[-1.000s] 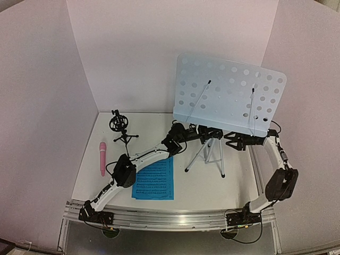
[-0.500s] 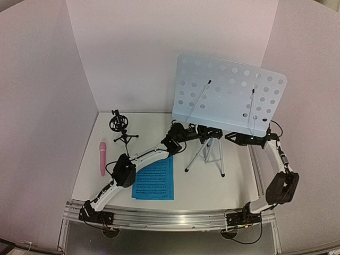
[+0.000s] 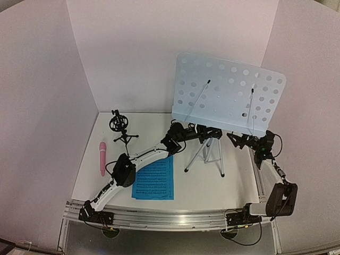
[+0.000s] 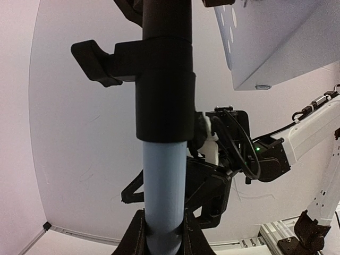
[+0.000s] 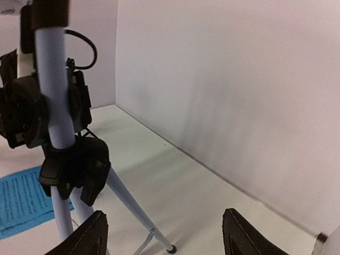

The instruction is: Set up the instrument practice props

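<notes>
The music stand's pale-blue perforated desk (image 3: pixel 228 101) stands upright on pale-blue tripod legs (image 3: pixel 204 155) at the back right of the table. My left gripper (image 4: pixel 163 234) is shut on the stand's pale-blue pole (image 4: pixel 164 186), just below a black collar. My right gripper (image 3: pixel 240 140) hangs open to the right of the pole and touches nothing; its fingers (image 5: pixel 85 236) frame the table and a stand leg. A blue sheet-music page (image 3: pixel 154 178) lies flat near the front. The pink microphone (image 3: pixel 102 158) lies at the left. The small black tripod mic mount (image 3: pixel 120 126) stands behind it.
White walls close in the table at the back and on both sides. A metal rail (image 3: pixel 170 219) runs along the near edge. One stand leg (image 5: pixel 130 204) slants down to the table, seen through my right gripper's gap.
My right gripper has opened wider and drawn back to the right, away from the stand's pole. My left arm has kept its grip on the pole and not moved.
</notes>
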You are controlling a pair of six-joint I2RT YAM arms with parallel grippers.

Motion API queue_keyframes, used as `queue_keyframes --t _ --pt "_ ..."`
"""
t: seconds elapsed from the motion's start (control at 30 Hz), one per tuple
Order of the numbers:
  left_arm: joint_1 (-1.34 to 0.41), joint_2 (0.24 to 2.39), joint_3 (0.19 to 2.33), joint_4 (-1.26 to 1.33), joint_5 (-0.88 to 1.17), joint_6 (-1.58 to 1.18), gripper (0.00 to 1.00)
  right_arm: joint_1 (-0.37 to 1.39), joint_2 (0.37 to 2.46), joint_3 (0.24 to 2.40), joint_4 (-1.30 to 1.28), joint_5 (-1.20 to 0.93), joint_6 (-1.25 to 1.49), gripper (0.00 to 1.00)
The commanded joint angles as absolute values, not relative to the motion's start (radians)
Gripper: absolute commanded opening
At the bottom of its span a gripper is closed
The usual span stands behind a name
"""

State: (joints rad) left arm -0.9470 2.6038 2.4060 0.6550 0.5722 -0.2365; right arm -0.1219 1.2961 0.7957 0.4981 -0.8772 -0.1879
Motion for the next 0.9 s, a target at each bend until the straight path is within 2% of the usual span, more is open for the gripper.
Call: queue_keyframes --t 0.0,0.13,0.3,0.57,0.73,0.87 --pt "-0.930 2.602 2.443 0.697 0.582 -0.285 0.00 -0.118 1.290 0.746 0.677 -0.945 -0.507 0.70" --pt "-0.930 2.614 2.456 0.704 0.582 -0.303 0.00 -0.102 1.282 0.724 0.667 -0.941 -0.723 0.64" --pt "-0.926 2.623 2.466 0.700 0.587 -0.312 0.00 -0.019 1.283 0.692 0.658 -0.824 -0.952 0.63" --pt "-0.925 2.647 2.502 0.675 0.584 -0.311 0.00 0.020 1.196 0.680 0.638 -0.826 -1.030 0.58" --pt "-0.925 2.650 2.511 0.658 0.585 -0.299 0.00 0.038 1.214 0.720 0.536 -0.856 -1.101 0.53" --pt "-0.925 2.648 2.509 0.649 0.579 -0.293 0.00 0.057 1.238 0.745 0.462 -0.827 -1.165 0.52"
